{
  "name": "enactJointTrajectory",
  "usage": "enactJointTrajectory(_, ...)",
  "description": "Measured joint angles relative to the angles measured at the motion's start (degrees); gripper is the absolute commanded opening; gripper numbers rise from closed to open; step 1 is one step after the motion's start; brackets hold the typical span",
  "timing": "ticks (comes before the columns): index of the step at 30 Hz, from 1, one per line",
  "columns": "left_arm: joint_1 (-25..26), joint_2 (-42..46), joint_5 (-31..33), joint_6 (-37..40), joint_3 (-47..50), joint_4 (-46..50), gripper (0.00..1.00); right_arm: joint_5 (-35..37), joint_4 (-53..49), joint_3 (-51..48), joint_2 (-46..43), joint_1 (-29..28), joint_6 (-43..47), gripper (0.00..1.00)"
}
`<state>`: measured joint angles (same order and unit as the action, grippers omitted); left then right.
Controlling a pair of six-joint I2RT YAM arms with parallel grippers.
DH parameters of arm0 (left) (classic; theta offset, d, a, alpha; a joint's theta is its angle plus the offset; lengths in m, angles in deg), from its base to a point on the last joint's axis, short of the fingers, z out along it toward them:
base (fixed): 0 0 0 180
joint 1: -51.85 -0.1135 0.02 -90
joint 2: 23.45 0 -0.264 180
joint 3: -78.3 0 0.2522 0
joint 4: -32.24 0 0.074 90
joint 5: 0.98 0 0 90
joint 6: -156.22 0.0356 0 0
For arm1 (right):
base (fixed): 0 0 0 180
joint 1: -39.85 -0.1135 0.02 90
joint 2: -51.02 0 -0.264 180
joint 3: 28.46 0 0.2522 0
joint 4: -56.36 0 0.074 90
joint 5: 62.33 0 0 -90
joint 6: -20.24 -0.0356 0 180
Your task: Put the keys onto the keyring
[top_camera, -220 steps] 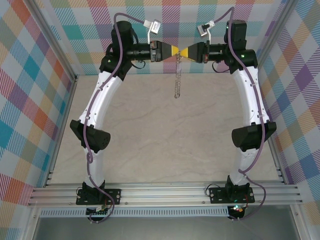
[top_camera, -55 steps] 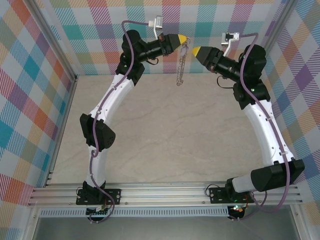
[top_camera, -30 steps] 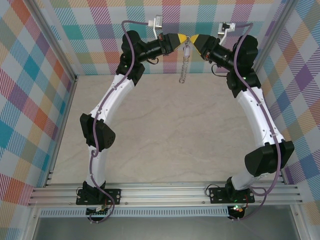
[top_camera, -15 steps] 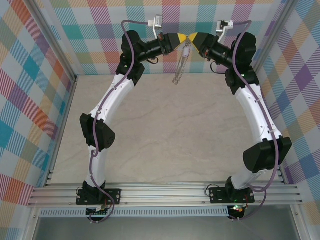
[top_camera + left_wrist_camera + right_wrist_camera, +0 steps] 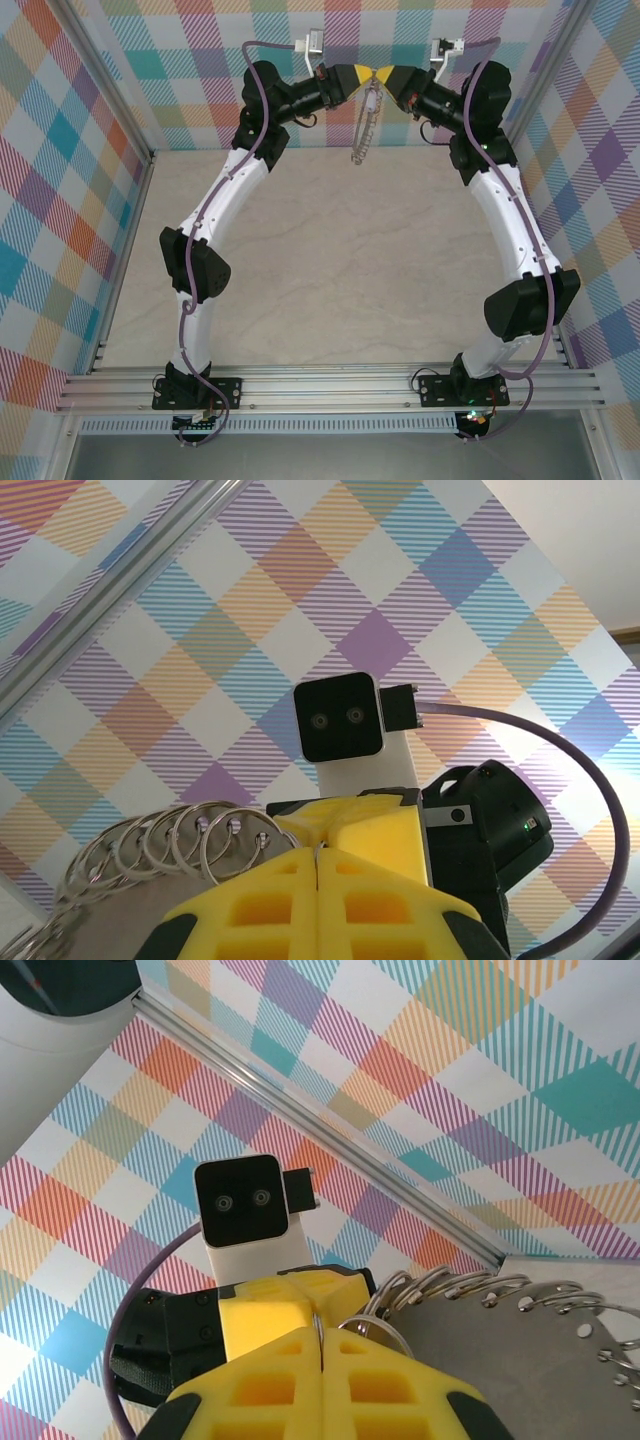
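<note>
Plaid walls [image 5: 90,90], beige desk [image 5: 330,250]. Top: left tool [image 5: 366,76] and right tool [image 5: 386,76] tip to tip, raised; keyring [image 5: 362,125] hangs between them above desk. Left wrist: left tool [image 5: 320,865] pressed together, pinching keyring [image 5: 170,840]. Right wrist: right tool [image 5: 320,1350] pressed together on thin metal, probably keyring [image 5: 470,1290].

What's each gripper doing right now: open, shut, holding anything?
Left gripper: shut on the large dark keyring edged with silvery links, which hangs below it.
Right gripper: shut, tip to tip with the left; it pinches the keyring too.
</note>
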<state>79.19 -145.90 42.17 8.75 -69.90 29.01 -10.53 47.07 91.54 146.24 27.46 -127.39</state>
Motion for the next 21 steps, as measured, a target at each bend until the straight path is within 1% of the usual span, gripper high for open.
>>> enactJointTrajectory(2, 0.0, 0.0, -0.04, 0.11, 0.0, 0.04, 0.26, -0.46, -1.81, 1.27, 0.33, 0.0, 1.14, 0.0)
enactJointTrajectory(3, 0.02, 0.0, -0.09, 0.48, 0.0, 0.33, 0.33, -0.92, -3.3, 2.34, 0.66, 0.0, 2.08, 0.0)
enactJointTrajectory(8, -0.26, 0.07, -0.63, 3.69, -0.07, 3.13, 0.49, -3.78, -11.8, 8.15, 2.27, 0.48, 8.81, 0.0)
enactJointTrajectory(14, -1.29, 1.46, -2.01, 9.84, -0.07, 10.58, 0.57, -9.05, -21.27, 13.53, 3.65, 2.36, 17.66, 0.0)
enactJointTrajectory(18, -2.47, 3.1, -3.45, 14.16, -0.48, 15.52, 0.58, -13.35, -27.34, 17.81, 5.35, 3.93, 22.84, 0.0)
enactJointTrajectory(21, -3.02, 3.45, -4.61, 18.12, -2.67, 20.06, 0.58, -16.59, -32.26, 21.99, 7.21, 4.55, 26.95, 0.0)
